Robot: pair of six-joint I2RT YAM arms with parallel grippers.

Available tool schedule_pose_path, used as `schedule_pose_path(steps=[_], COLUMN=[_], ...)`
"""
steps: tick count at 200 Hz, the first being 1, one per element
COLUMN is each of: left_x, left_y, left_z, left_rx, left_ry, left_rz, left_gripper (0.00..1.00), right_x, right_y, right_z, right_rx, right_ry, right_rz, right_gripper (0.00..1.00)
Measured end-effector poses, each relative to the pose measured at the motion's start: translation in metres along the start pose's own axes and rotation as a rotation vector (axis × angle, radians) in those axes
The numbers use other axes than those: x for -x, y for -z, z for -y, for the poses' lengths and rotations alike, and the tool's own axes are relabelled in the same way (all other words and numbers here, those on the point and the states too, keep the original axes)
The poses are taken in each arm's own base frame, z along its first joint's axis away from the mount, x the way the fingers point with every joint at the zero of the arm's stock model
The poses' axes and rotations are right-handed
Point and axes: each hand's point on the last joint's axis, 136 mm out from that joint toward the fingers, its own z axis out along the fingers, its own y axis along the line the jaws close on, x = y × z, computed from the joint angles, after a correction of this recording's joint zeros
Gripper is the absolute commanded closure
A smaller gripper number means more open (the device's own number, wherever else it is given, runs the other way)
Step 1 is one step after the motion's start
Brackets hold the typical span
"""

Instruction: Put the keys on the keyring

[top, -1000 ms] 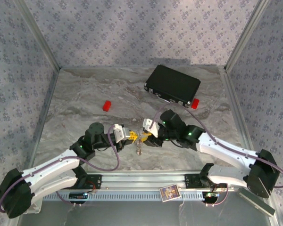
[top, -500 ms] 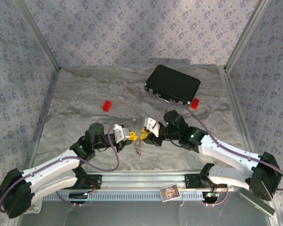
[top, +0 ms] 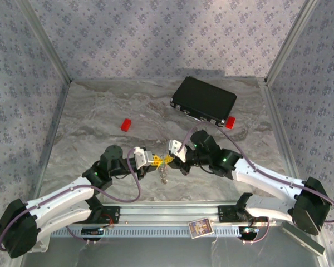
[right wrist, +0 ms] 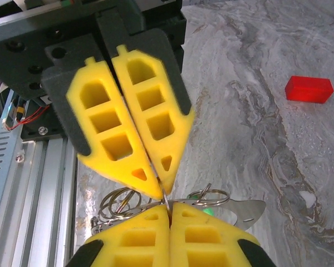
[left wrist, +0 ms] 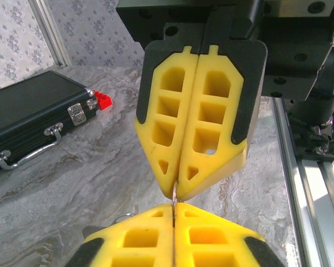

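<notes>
Top view first: the left gripper (top: 157,162) and the right gripper (top: 167,161) meet nose to nose over the near middle of the table (top: 100,105). The keyring (top: 164,177) shows as a small metal bunch just on the near side of where they meet. The black case (top: 205,100) sits well apart at the back right.

Over to the left wrist: the left jaws are pressed together and the right jaws are closed just the same, tips almost touching. A thin sliver of metal runs from one seam into the other, so I judge both are pinching the same bit of ring. That is the danger. Two hard tips share one fine wire, and any sideways tug or twist from either arm could pull it out of the other's pinch. With the noses this close, a small push forward could knock tip against tip.

Right wrist now: same story from the other side, both pairs of fingers closed on the wire. Wire loops bunch to the left, and the green key (right wrist: 207,212) and a plain silver blade (right wrist: 247,210) hang just beside the right tips. That loose weight could swing and drag the ring free, or the overlapping loops could snag. If either grip slackens, the whole bunch could drop to the marble. A red block (right wrist: 308,89) lies well clear.
</notes>
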Motion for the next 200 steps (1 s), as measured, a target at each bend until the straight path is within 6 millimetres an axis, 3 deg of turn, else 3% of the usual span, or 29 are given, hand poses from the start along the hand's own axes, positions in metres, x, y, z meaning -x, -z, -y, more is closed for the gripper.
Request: schedule_pose_path(steps=[99,112,147,174,200], left_x=[-0.008,-0.008,-0.009,-0.008,-0.006], left_y=[0.005,0.005,0.006,0.006,0.005], left_z=[-0.002,-0.001,0.002,0.004,0.004], left_rx=[0.015,0.011,-0.008,-0.017,-0.013], left_ry=[-0.009,-0.008,-0.01,-0.012,-0.006], left_rz=[-0.098,-0.102,-0.105,-0.104,-0.072], left_gripper=[0.81,0.83,1.0,1.0,1.0], right_x=[0.003,0.003,0.005,0.005,0.002], right_y=[-0.006,-0.007,-0.009,-0.01,-0.003], right_z=[-0.007,-0.008,-0.007,-0.006,-0.002], right_rx=[-0.019,-0.021,-0.027,-0.031,-0.044], right_ry=[0.113,0.129,0.14,0.129,0.096], right_rz=[-0.191,-0.199,-0.206,-0.192,-0.123], right_gripper=[1.0,1.0,1.0,0.74,0.7])
